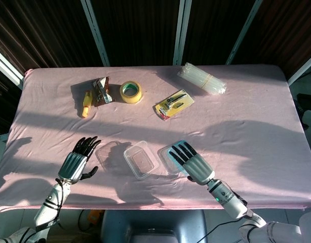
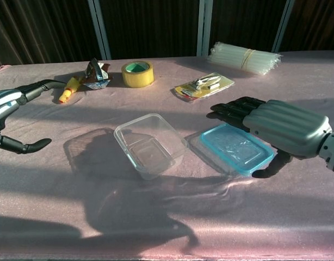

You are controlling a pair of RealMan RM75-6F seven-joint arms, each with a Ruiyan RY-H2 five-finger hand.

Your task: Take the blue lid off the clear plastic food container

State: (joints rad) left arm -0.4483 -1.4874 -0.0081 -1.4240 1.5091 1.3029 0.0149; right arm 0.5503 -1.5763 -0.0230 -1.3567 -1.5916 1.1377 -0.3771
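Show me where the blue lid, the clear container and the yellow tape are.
blue lid (image 2: pixel 236 148): chest view, centre of its top.
clear container (image 2: pixel 150 144): chest view, its inner floor.
yellow tape (image 2: pixel 137 74): chest view, outer side of the roll.

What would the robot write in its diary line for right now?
blue lid: off, flat on table beside clear container | right hand: open, over lid's edge | left hand: open, apart from container
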